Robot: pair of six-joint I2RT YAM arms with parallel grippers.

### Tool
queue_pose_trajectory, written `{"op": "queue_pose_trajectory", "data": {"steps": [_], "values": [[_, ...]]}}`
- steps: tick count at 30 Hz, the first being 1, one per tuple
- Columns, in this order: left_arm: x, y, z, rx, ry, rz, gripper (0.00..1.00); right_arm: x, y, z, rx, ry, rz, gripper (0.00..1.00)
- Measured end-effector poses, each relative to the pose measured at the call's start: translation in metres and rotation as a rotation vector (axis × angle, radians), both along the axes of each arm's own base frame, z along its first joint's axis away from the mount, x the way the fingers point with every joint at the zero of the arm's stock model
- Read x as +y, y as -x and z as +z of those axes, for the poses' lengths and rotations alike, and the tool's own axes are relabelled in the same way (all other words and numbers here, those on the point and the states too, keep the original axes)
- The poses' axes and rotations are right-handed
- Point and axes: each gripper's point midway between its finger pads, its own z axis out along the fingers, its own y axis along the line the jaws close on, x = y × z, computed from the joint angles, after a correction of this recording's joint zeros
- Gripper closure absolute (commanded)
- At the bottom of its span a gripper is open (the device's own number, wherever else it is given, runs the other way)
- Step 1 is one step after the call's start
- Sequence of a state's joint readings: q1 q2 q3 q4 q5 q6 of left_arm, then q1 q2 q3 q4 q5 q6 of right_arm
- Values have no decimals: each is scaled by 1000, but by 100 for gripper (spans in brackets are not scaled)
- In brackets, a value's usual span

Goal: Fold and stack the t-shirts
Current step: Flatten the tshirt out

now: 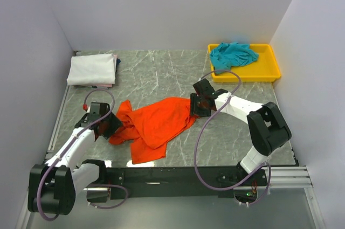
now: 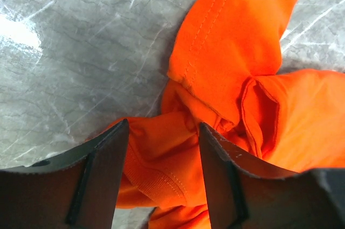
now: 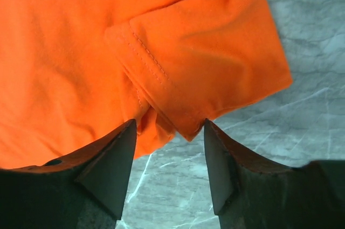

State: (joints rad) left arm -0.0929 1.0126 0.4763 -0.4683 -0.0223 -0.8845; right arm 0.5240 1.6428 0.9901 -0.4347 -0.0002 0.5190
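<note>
A robotics lab test cell: plain white walls (image 1: pixel 161 8) box in a grey marble-patterned tabletop (image 1: pixel 156 73), with a white-and-black left arm (image 1: pixel 73 151) and right arm (image 1: pixel 242 108) (purple cables (image 1: pixel 195 145) trailing) bolted to a black base rail (image 1: pixel 161 175).

top: high, behind arms (image 1: pixel 75 145), looking down; wrists: close, looking down; shared: orange-red t-shirt (image 1: pixel 156 124) (image 2: pixel 242 51) (image 3: pixel 81 51)

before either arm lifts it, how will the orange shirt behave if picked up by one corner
Likely floppy: the orange shirt lies crumpled in soft folds, so it should sag from wherever it is held. Probably light, since the cloth looks thin. Pushed across the table, it would likely bunch up rather than slide whole.
</note>
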Motion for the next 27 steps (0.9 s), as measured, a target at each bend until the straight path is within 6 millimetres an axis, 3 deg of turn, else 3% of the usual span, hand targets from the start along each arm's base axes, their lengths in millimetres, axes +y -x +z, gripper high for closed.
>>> {"op": "queue_pose_trajectory", "data": {"steps": [2, 6, 7, 17, 19, 21, 23, 24, 27], "values": [[0, 0, -2, 4, 2, 4, 43, -1, -2, 1, -6, 7, 1, 45], [-1, 3, -11, 27, 12, 16, 65, -2, -4, 2, -17, 20, 7, 60], [-1, 4, -13, 30, 14, 15, 67, -3, -4, 1, -18, 23, 9, 61], [-11, -3, -17, 14, 59, -10, 68, -5, -1, -10, 16, 40, 24, 58], [-12, -5, -17, 10, 67, -12, 81, -5, 0, -16, 31, 45, 28, 60], [-14, -5, -18, 9, 74, -19, 98, -6, 1, -18, 36, 50, 32, 68], [-16, -4, -19, 5, 86, -28, 100, -6, 0, -18, 33, 49, 35, 74], [-17, -5, -18, -3, 91, -32, 100, -6, 0, -18, 35, 51, 36, 84], [-19, -6, -14, -20, 99, -41, 100, -8, -2, -15, 37, 56, 34, 100]]}}
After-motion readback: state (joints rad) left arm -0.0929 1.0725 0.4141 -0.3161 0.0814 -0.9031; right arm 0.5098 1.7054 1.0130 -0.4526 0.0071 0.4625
